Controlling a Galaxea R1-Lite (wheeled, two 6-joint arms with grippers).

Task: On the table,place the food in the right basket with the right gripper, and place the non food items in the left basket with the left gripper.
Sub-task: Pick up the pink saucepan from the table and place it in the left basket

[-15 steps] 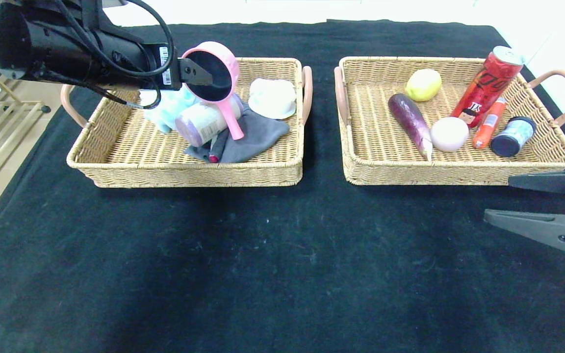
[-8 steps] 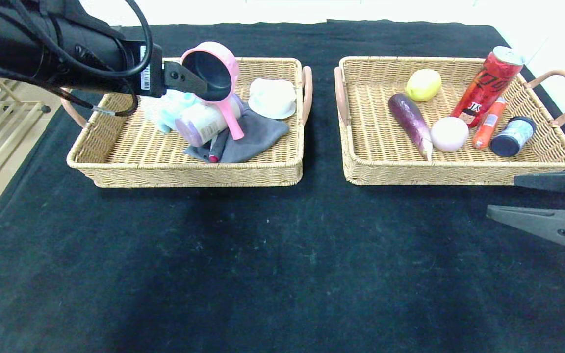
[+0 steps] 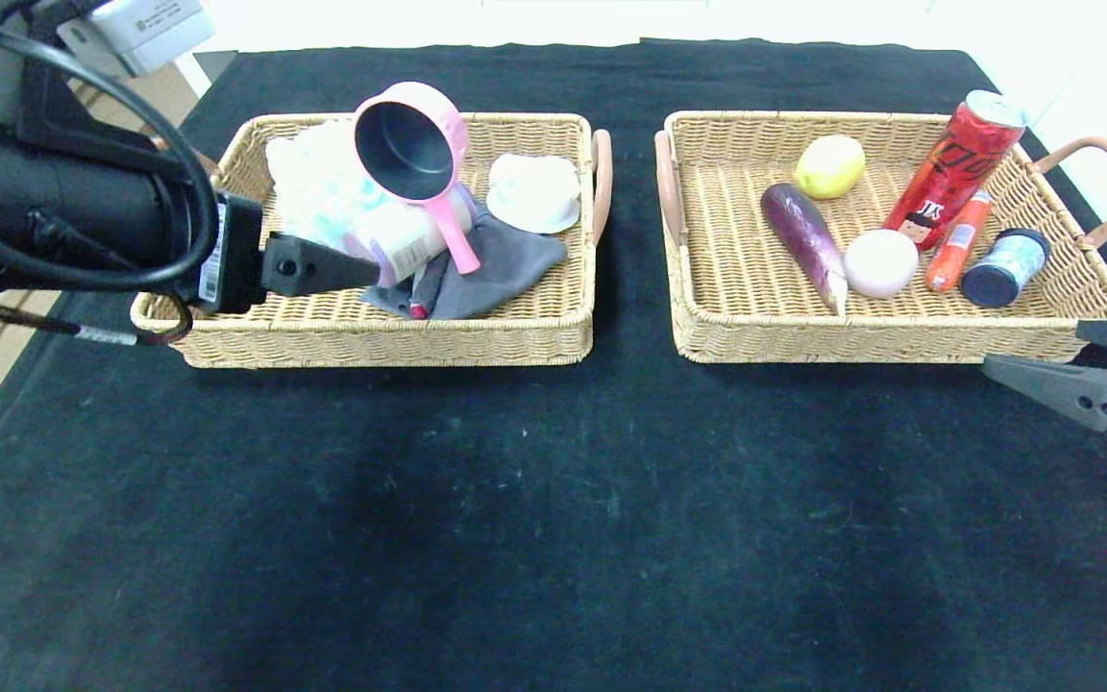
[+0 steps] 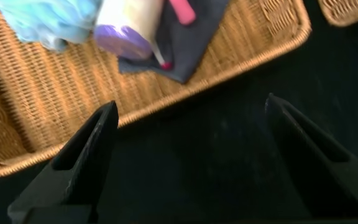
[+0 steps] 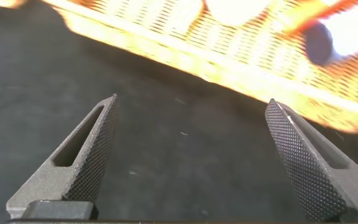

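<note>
Inspecting the counter (image 3: pixel 553 538), you have nothing loose left: pink saucepan (image 3: pixel 414 154), lilac bag roll (image 3: pixel 400 245) and blue bath pouf (image 3: pixel 318 187) sit in the left basket (image 3: pixel 371 336); soda can (image 3: pixel 957 159), eggplant (image 3: pixel 803 235) and peach ball (image 3: pixel 880 262) in the right basket (image 3: pixel 899 336). Left claw (image 4: pixel 188 162) hangs spread and empty at the basket's 7 o'clock rim; right claw (image 5: pixel 191 158), likewise spread, idles at 4 o'clock. Risk: the saucepan leans atop the roll; a clipped rim could topple it.
</note>
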